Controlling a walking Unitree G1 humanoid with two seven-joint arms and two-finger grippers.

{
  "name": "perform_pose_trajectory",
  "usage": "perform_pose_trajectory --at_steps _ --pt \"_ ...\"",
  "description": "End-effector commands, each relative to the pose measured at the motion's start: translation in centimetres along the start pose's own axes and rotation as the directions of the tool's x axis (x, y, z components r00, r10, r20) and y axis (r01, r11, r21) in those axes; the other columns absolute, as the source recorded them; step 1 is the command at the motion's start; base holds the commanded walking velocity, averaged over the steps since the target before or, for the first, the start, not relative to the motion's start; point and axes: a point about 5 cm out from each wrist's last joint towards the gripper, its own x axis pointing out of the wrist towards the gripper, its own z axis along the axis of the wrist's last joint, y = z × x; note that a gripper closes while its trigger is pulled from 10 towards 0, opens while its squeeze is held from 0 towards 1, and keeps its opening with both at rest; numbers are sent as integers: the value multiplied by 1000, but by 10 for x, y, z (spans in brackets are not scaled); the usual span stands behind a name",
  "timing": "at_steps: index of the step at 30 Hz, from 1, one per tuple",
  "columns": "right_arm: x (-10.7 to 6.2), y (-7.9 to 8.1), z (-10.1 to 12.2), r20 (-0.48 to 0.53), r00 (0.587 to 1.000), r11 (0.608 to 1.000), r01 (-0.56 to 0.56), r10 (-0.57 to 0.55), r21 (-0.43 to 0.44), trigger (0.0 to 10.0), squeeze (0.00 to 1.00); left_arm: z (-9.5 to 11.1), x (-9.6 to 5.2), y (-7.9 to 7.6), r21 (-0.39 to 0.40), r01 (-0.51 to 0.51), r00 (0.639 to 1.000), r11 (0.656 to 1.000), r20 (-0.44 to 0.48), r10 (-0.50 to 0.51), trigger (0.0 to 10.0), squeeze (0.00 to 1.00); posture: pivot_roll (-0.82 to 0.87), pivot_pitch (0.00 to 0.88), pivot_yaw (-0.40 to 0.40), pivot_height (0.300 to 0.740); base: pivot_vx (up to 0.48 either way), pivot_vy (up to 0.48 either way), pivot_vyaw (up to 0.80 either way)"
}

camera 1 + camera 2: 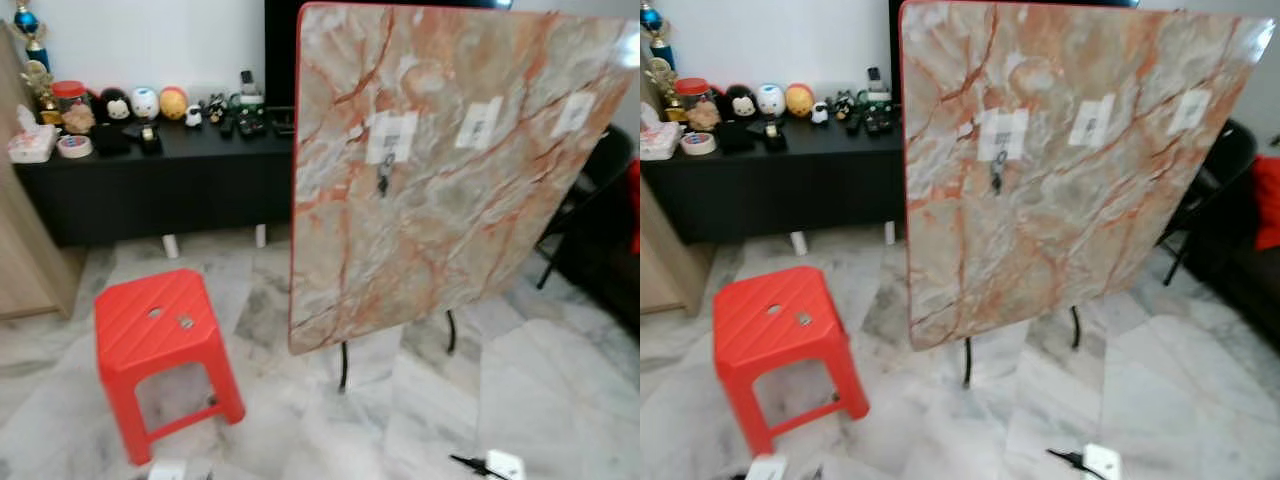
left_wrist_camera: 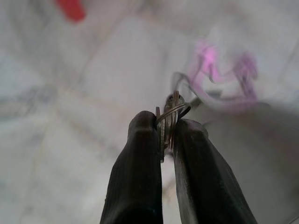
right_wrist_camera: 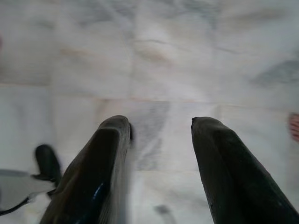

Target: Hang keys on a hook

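Note:
My left gripper (image 2: pixel 167 123) is shut on a bunch of keys (image 2: pixel 172 109) on a metal ring, which sticks out past the fingertips above the marble floor. A marble-patterned tabletop (image 1: pixel 450 240) stands upright ahead, with three white hook patches: left (image 1: pixel 392 135), middle (image 1: pixel 478 122) and right (image 1: pixel 573 113). Something small and dark, like a set of keys (image 1: pixel 383 182), hangs under the left patch. My right gripper (image 3: pixel 161 123) is open over the floor with nothing between its fingers.
A red plastic stool (image 1: pixel 160 330) stands to the left of the tabletop. Behind it, a low black cabinet (image 1: pixel 150 175) carries figurines. A black chair (image 1: pixel 590 190) is at the right. A white device with a black cable (image 1: pixel 503 465) is on my right arm.

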Motion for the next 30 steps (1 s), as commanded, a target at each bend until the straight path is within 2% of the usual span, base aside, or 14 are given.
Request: perform_pose_trajectory --at_steps 1,10,14,21,22,25,27,30 --pt "-1 -11 6 22 999 1000 27 -27 -2 10000 0 7 2 -8 19 23 999 1000 21 -24 10000 0 119 0 -59 740 0 -337 0" --pt "-1 -10 6 21 999 1000 26 -25 -8 10000 0 5 2 -10 26 25 1000 999 15 -25 10000 0 121 0 -61 740 0 -391 0" --pt "-1 -10 6 25 999 1000 26 -26 -6 10000 0 5 2 -9 2 18 1000 1000 21 -18 10000 0 124 0 -63 740 0 -70 0" --pt "-1 -10 8 33 999 1000 27 -27 2 10000 0 22 3 -3 -68 6 993 998 121 2 10000 0 124 0 -66 740 0 0 0" --pt "-1 -11 8 37 999 1000 28 -29 4 10000 0 45 3 1 -124 21 974 992 227 8 10000 0 128 0 -74 740 0 0 0" --pt "-1 -12 10 35 999 999 32 -32 -13 10000 0 83 3 1 -211 69 927 975 375 16 10000 0 138 0 -79 740 0 0 0" --pt "-1 -12 10 35 999 999 33 -33 -13 10000 0 98 1 1 -194 84 902 977 432 8 10000 0 138 0 -79 740 0 0 0" --pt "-1 -13 10 37 999 999 32 -31 -14 10000 0 140 -9 -3 -135 144 790 980 613 -31 10000 0 137 0 -79 740 0 0 0"
